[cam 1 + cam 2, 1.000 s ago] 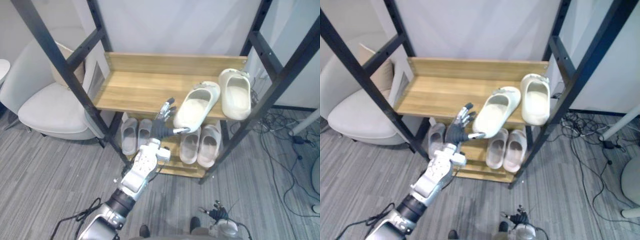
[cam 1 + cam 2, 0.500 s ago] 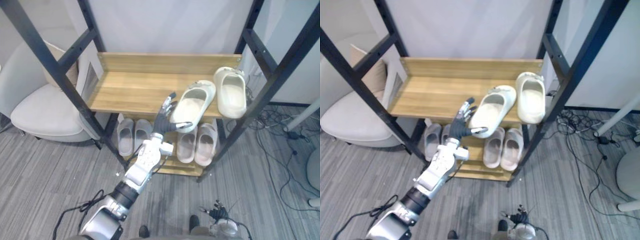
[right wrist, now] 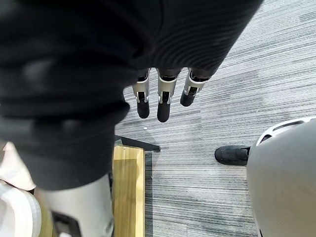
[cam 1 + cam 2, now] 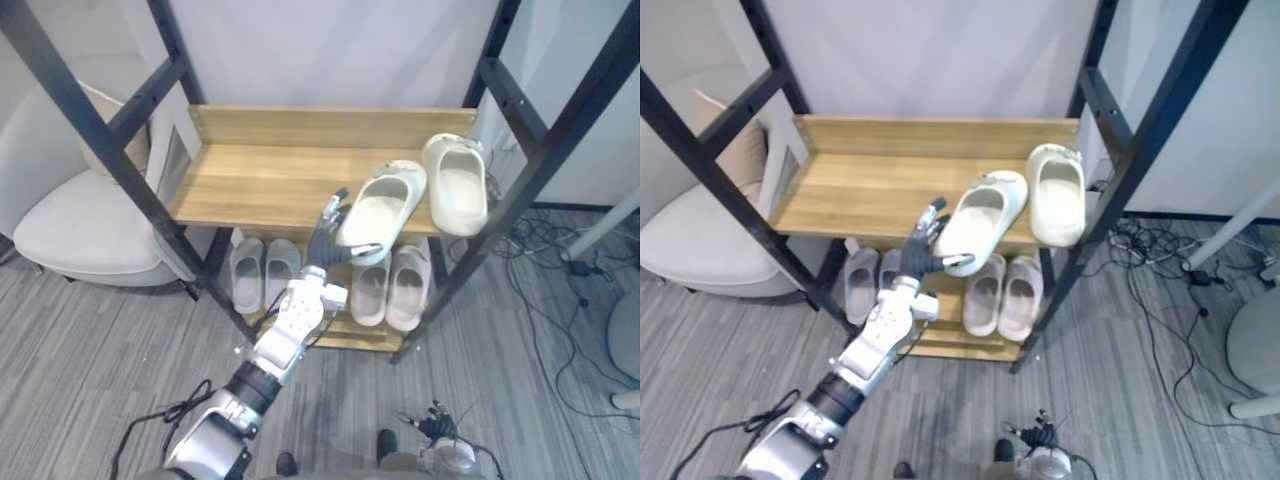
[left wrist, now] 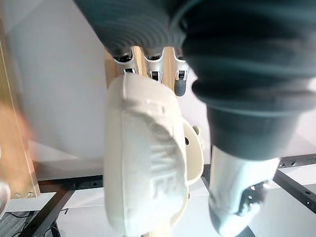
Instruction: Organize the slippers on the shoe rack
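Left hand (image 4: pixel 328 238): raised to the front edge of the upper shelf, at the heel of one cream slipper.
Left hand fingers (image 4: pixel 335 206): open wide. They lie up along the slipper's outer side while the thumb hooks under the heel, so the heel is between them. The left wrist view confirms the slipper sits between the finger row and the thumb.
Held slipper (image 4: pixel 382 208): cream, thick-soled and smooth, with a closed rounded toe and an open back. It is one moulded piece, with small round holes along one side (image 5: pixel 143 173).
Held slipper, position: toe end over the upper shelf (image 4: pixel 270 180), heel end out past the front edge. It is set at an angle, with the toe pointing to the back and right.
Second cream slipper (image 4: pixel 456 186): same make and colour. It lies flat at the right end of the upper shelf, toe towards the back board and heel at the front edge.
Gap between the two: the held slipper's toe is just beside the second slipper's inner side. Contact cannot be told.
Shoe rack (image 4: pixel 118 148): black metal frame with light wooden shelves, the upper one with a low back board.
Lower shelf (image 4: pixel 345 336): a grey pair (image 4: pixel 264 272) on the left and a pale beige pair (image 4: pixel 390 287) on the right. All stand side by side with toes inward.
Right hand (image 3: pixel 163 101): hanging low over the grey floor (image 4: pixel 90 340), well apart from the rack. Its fingers are straight and loose, and it holds nothing.
Surroundings: a white armchair (image 4: pixel 80 220) stands to the left of the rack.
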Motion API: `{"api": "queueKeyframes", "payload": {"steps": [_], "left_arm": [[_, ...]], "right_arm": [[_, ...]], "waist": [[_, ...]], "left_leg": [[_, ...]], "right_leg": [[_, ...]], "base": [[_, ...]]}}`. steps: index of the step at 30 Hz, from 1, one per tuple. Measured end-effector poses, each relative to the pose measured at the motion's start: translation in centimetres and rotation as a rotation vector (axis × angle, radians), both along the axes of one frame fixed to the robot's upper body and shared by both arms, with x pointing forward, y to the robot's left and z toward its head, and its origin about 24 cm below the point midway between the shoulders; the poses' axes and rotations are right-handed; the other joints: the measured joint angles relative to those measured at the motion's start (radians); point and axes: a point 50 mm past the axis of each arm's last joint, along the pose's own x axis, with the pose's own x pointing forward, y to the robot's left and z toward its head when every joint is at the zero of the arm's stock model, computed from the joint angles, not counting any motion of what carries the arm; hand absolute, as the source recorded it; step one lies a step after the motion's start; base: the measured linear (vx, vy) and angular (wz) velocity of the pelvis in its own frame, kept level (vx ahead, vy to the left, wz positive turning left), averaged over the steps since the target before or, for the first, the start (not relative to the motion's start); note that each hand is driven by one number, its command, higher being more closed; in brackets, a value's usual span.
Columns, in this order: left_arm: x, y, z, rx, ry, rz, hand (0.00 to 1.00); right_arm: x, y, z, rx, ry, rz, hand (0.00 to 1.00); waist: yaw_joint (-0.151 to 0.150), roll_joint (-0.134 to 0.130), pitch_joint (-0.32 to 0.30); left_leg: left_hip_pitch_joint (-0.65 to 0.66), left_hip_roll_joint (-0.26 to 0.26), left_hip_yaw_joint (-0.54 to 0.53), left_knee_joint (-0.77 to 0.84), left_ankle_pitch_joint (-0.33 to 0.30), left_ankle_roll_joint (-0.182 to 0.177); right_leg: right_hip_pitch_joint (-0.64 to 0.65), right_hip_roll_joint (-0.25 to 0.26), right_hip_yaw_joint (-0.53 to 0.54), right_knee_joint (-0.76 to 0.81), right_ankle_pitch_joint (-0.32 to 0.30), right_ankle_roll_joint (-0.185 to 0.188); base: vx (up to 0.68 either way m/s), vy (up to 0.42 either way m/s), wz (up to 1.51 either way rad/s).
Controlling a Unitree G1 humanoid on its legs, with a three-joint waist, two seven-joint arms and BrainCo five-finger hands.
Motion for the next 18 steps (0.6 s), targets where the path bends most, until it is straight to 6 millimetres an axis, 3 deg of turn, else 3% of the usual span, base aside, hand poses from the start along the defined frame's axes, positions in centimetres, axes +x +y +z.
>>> {"api": "queueKeyframes", "payload": {"steps": [18], "left_arm": [[1.3, -0.1, 0.6, -0.008, 0.004, 0.058, 0.00]], "right_arm": [[0.1, 0.1, 0.0, 0.012, -0.010, -0.051, 0.00]], "waist": [[-0.024, -0.001, 0.001]], "left_leg": [[0.004, 0.006, 0.029, 0.000, -0.004, -0.005]], "right_leg": [[-0.011, 0.007, 0.025, 0.000, 0.000, 0.000]], "base": [[-0.01, -0.011, -0.04]]}}
